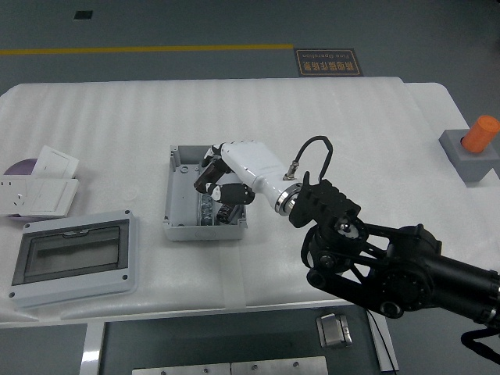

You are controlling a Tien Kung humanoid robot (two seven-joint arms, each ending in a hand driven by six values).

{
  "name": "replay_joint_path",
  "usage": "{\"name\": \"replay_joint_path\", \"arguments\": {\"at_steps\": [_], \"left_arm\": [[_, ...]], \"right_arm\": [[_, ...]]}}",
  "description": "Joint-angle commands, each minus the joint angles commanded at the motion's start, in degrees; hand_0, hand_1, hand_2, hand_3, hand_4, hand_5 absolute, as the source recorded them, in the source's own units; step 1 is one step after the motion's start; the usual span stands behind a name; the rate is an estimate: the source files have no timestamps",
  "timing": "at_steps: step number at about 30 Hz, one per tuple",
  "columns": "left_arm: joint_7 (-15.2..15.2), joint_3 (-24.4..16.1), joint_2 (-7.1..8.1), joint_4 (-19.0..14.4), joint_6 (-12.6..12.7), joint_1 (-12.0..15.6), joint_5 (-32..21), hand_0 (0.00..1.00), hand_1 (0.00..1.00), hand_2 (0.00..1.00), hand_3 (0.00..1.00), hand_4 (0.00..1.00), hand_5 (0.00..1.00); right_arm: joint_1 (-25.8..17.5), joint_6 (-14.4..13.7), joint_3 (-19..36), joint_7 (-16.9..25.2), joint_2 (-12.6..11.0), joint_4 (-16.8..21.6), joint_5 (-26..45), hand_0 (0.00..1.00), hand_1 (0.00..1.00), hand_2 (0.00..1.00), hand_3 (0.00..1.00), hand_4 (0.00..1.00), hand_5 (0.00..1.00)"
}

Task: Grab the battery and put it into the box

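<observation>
The robot's right hand (223, 181) reaches over the open grey box (204, 193) near the middle of the white surface (328, 117), its dark fingers (209, 173) holding the battery above the box's walls. Another battery (226, 211), a small dark cylinder, lies in the box at its near right corner, directly beneath the hand and partly hidden by it. The fingers are still closed on the battery to be placed. Since the held battery is still above the box, the placing step is not yet done; what appears to remain is lowering it in, letting go, and lifting the hand straight up clear of the box's right wall without dragging the battery out. A clear-fronted cover (74, 258) lies by the near left corner, white switch plates (43, 183) at the left edge, and an orange-capped grey block (472, 148) at the right edge. The left arm is out of view.
</observation>
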Motion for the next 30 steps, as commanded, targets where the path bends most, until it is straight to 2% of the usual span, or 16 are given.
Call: {"name": "replay_joint_path", "arguments": {"at_steps": [3,4,9,10,15,16,21,22,25,27,30], "left_arm": [[0.02,0.16,-0.02,0.00,-0.05,-0.01,-0.16,0.655,0.665,0.582,0.625,0.697,0.522],[0.06,0.11,-0.01,0.00,-0.06,0.00,-0.10,0.654,0.665,0.580,0.622,0.695,0.521],[0.31,-0.09,0.04,0.00,-0.04,0.05,0.42,0.654,0.665,0.580,0.622,0.695,0.521],[0.35,-0.04,0.05,0.00,-0.03,0.06,0.51,0.654,0.665,0.578,0.618,0.694,0.520],[0.69,0.09,0.01,0.00,-0.11,0.14,0.41,0.654,0.665,0.578,0.618,0.694,0.520],[0.81,0.11,0.00,0.00,-0.15,0.16,0.38,0.655,0.665,0.577,0.619,0.696,0.521],[1.16,0.04,-0.03,0.00,-0.22,0.24,0.44,0.655,0.665,0.577,0.619,0.696,0.521],[1.20,0.09,-0.03,0.00,-0.23,0.26,0.39,0.654,0.666,0.576,0.618,0.694,0.518],[1.36,0.08,-0.04,0.00,-0.27,0.29,0.49,0.654,0.666,0.576,0.618,0.694,0.518],[1.43,0.18,-0.07,0.00,-0.31,0.30,0.48,0.654,0.666,0.576,0.618,0.694,0.518],[1.43,0.42,-0.13,0.00,-0.34,0.37,0.19,0.654,0.666,0.575,0.617,0.689,0.516]], "right_arm": [[0.10,0.78,-0.67,0.15,0.79,-0.79,0.19,0.477,0.505,0.430,0.662,0.496,0.321],[0.16,1.17,-0.74,0.10,0.94,-1.09,0.10,0.493,0.541,0.509,0.691,0.533,0.349],[0.38,2.94,-0.57,-0.14,1.39,-3.06,-0.60,0.493,0.541,0.509,0.691,0.533,0.349],[0.39,2.95,-0.53,-0.05,1.43,-3.37,-0.66,0.570,0.625,0.633,0.838,0.660,0.444],[0.35,2.79,-0.37,0.26,1.68,-4.12,-0.54,0.570,0.625,0.633,0.838,0.660,0.444],[0.30,2.73,-0.33,0.29,1.71,-4.20,-0.49,0.726,0.771,0.809,0.998,0.835,0.542],[0.14,2.34,-0.05,0.55,1.50,-4.48,0.37,0.726,0.771,0.809,0.998,0.835,0.542],[0.10,2.25,0.12,0.61,1.41,-4.58,0.53,0.793,0.826,0.871,0.998,0.912,0.593],[-0.18,1.82,1.05,0.83,0.92,-4.51,0.71,0.793,0.826,0.871,0.998,0.912,0.593],[-0.65,1.21,2.68,1.08,0.04,-3.98,0.63,0.793,0.826,0.871,0.998,0.912,0.593],[-2.52,0.23,6.55,1.56,-2.83,-2.52,0.73,0.793,0.823,0.868,0.998,0.937,0.615]]}}
